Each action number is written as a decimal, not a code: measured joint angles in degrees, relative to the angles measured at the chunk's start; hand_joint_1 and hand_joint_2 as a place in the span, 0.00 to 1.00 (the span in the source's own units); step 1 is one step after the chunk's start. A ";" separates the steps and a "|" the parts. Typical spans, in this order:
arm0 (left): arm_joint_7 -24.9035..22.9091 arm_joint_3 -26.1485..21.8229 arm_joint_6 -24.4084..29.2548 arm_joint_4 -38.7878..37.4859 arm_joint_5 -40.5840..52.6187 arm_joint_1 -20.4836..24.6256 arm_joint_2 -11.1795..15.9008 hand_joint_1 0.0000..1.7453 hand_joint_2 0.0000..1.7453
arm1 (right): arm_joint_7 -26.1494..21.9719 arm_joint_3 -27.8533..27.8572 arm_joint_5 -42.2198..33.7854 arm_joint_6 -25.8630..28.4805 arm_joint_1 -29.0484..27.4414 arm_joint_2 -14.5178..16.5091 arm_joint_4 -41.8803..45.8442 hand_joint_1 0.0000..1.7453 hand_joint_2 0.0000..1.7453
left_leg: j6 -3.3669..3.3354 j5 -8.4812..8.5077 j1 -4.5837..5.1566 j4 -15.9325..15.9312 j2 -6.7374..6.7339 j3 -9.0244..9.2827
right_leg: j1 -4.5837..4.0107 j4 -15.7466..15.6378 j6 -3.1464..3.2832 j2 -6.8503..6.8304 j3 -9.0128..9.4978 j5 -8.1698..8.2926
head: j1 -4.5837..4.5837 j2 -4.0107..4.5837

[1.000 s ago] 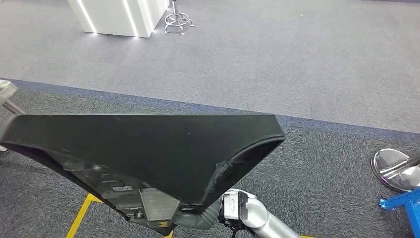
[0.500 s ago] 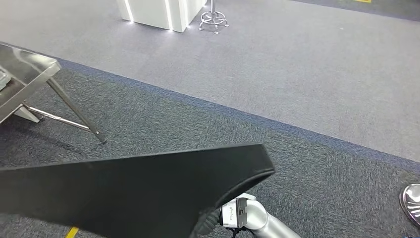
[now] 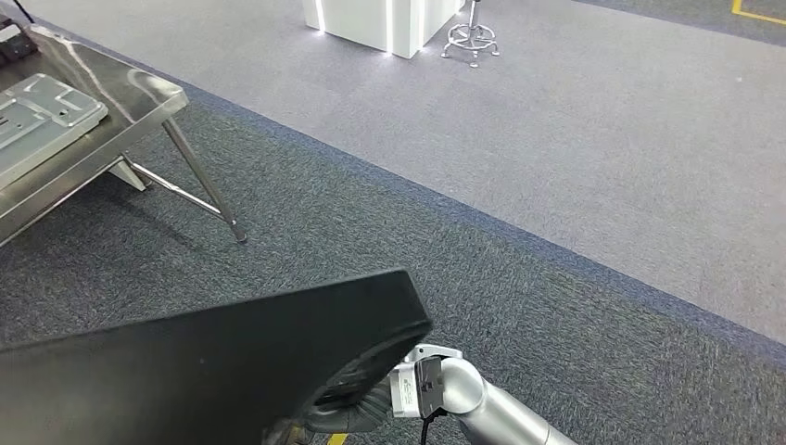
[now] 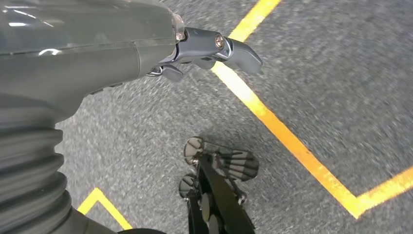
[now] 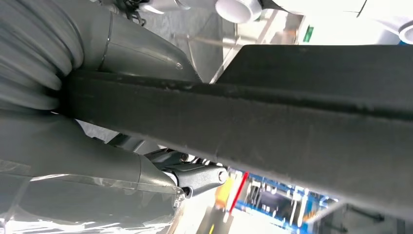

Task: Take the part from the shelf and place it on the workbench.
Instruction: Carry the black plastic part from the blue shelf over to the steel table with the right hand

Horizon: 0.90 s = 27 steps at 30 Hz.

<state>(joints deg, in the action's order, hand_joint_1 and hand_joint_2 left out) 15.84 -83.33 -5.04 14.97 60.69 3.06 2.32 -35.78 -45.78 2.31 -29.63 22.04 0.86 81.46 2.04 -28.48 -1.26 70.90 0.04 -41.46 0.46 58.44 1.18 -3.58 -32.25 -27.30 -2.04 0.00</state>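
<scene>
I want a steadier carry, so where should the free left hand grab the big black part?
The black part is a wide flat panel, held by the right hand near one end. So probably grip its long edge on the robot's left, with the left hand coming from underneath, thumb on top.

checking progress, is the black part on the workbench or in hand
In hand: the right hand grips the black part above the carpet, apart from the workbench.

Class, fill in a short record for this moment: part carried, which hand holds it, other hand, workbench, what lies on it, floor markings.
Part: large black panel
Holding hand: right hand, gripping the panel's edge
Other hand: left hand, holding nothing, above the carpet
Workbench: steel table, ahead to the left
On workbench: grey metal plate
Floor markings: yellow tape lines
</scene>
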 joint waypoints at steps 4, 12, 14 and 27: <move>0.37 -0.27 -0.07 0.01 -0.22 0.20 -0.08 0.00 1.00 | 0.33 -0.02 -0.26 -0.09 0.53 0.67 -0.02 1.00 1.00 | -1.11 3.98 0.63 -11.61 -2.95 6.09 | -0.39 0.15 -0.98 -2.24 0.72 -0.87 | 0.07 0.00; 2.49 -0.32 -1.46 0.04 0.32 0.23 0.40 0.00 1.00 | -0.38 -0.03 2.12 1.84 -0.46 0.12 0.49 1.00 1.00 | -3.64 4.18 0.69 -12.69 1.45 6.83 | 0.28 13.81 -2.40 3.06 -5.66 -7.79 | 0.21 -0.01; 2.50 -0.35 -1.30 0.04 0.10 0.27 0.43 0.00 1.00 | -0.39 -0.03 2.60 1.91 -0.86 -0.17 0.71 1.00 1.00 | -3.69 4.11 0.77 -12.61 2.98 6.90 | 0.28 16.11 -2.31 3.47 -7.76 -7.13 | 0.21 -0.01; 1.91 -0.74 -1.13 0.04 -1.32 0.55 0.51 0.00 1.00 | 0.17 -1.76 2.21 1.86 0.32 1.58 1.09 1.00 1.00 | -0.57 -2.20 0.43 -0.43 1.30 0.72 | 0.03 -0.81 0.25 2.80 -0.31 0.97 | -0.15 0.00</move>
<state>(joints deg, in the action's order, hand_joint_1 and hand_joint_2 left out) 17.75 -84.07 -6.17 15.02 59.37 3.61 2.82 -35.62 -47.54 4.52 -27.78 22.36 2.44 82.55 1.47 -30.68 -0.84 70.46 1.33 -40.74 0.50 57.63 1.43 -0.78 -32.56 -26.33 -2.19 0.00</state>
